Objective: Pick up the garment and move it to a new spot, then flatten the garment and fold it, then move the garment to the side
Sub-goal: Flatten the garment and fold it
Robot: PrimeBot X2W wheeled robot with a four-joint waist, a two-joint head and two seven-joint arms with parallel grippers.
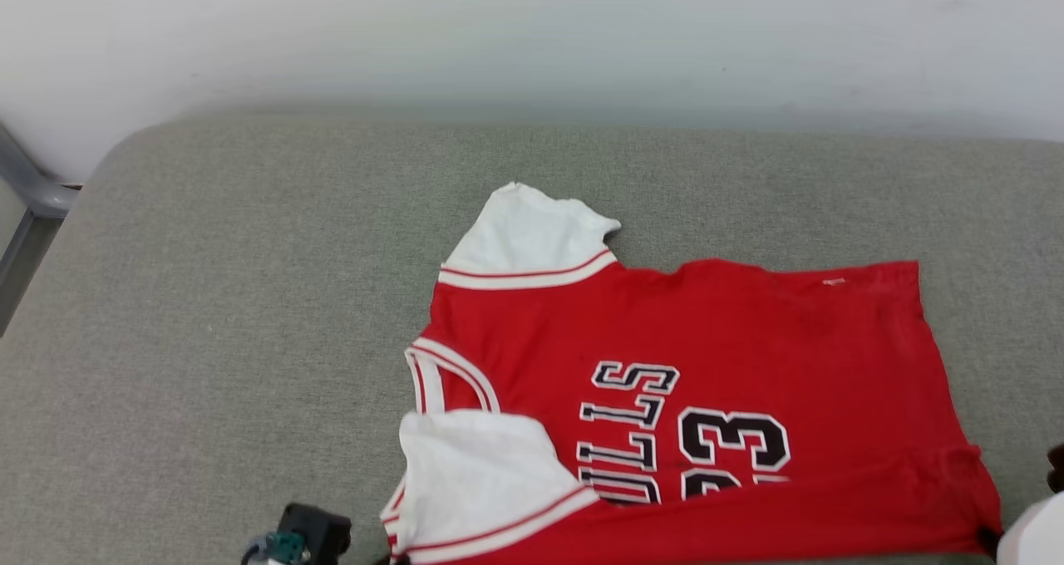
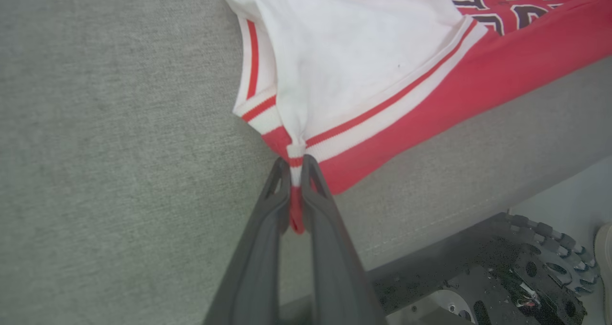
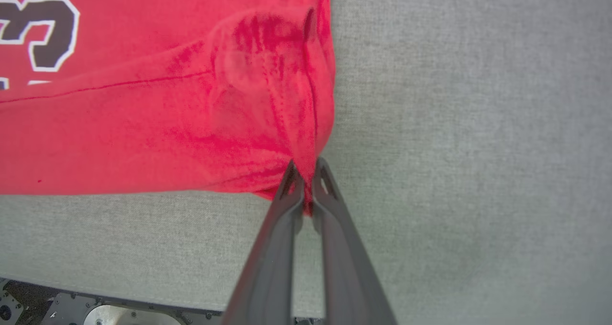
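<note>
- One wide grey woven cushion (image 1: 249,299) spreads under and around both pairs of jaws and bears the cloth.
- One red jersey garment (image 1: 748,341), with white short sleeves and black lettering (image 1: 690,432) outlined in white, lies mostly flat on it. It stretches away beyond both sets of fingertips. A red fold along its near edge covers the lower part of the lettering.
- One white sleeve (image 2: 354,52) fans out just ahead of the left gripper (image 2: 295,163). Its jaws are clamped together on the red-and-white striped trim (image 2: 382,110) at the sleeve's corner, and a red strip of cloth is caught between the fingers.
- One bunched red hem corner is pinched tight in the jaws of the right gripper (image 3: 306,168). In its wrist view, the red body spreads ahead and left of the tips, with bare cushion to their right.
</note>
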